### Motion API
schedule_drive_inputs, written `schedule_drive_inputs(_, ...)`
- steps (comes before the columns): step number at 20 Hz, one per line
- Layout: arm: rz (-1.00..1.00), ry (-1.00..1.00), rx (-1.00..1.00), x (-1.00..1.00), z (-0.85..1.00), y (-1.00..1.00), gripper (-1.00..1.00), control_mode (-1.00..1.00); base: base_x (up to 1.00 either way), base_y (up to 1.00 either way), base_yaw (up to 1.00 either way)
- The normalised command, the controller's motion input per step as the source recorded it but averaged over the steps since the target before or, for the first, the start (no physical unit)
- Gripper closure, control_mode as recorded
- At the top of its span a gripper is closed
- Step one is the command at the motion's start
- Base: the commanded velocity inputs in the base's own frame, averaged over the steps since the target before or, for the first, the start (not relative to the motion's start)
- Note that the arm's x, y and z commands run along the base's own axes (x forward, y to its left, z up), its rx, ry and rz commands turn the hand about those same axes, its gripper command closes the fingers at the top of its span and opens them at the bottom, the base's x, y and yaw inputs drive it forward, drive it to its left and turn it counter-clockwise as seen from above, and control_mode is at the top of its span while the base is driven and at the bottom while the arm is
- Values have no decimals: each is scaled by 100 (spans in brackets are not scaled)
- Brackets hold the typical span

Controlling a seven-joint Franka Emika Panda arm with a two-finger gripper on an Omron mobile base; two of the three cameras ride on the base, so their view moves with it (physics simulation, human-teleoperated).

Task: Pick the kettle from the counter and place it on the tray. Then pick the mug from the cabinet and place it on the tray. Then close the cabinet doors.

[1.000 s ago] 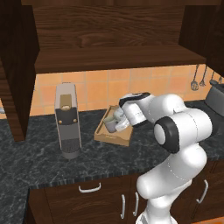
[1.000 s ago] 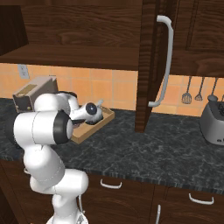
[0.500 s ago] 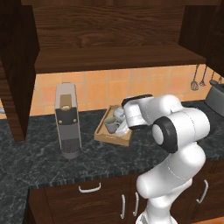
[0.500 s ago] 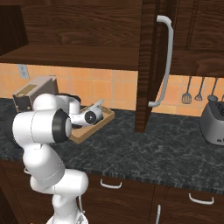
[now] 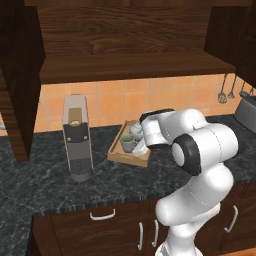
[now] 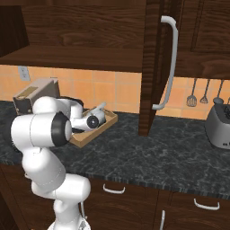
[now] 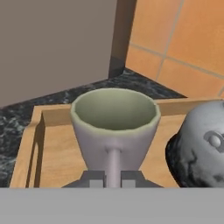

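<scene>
The cabinet (image 5: 135, 45) is the biggest thing here; it hangs on the wall above the tray (image 5: 129, 156), and its wide shelf is bare. Its two cabinet doors (image 6: 150, 67) stand open, one far to the left of the tray and one to the right of it, the right one with a long silver bar handle (image 6: 166, 63). Under the cabinet, the dark speckled bench (image 5: 55, 185) carries the tray, which lies close to the orange tiled wall (image 5: 110, 100). Left of the tray, a tall grey coffee machine (image 5: 76, 137) stands upright on the bench, near the tray but not touching it. Far to the right of the tray, a grey toaster (image 6: 219, 125) sits on the bench, and some utensils (image 6: 197, 92) hang on the wall above it. The white arm bends down over the tray, and the pincer (image 7: 113, 179) is clenched on the handle of the mug (image 7: 113, 127), with one fingertip on each side of the handle. The mug is upright inside the tray; I cannot tell if its bottom touches the wood. The kettle (image 7: 203, 144) rests in the same tray, just beside the mug, at its right in the hand view.
</scene>
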Motion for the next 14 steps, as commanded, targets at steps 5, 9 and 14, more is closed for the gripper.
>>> schedule_drive_inputs(5,0,1,0,0,2,-8,-100,-100,0,0,0)
schedule_drive_inputs(9,0,0,0,-4,18,-3,-100,-100,0,0,0)
schedule_drive_inputs(14,0,0,0,-18,45,0,-100,-100,0,0,0)
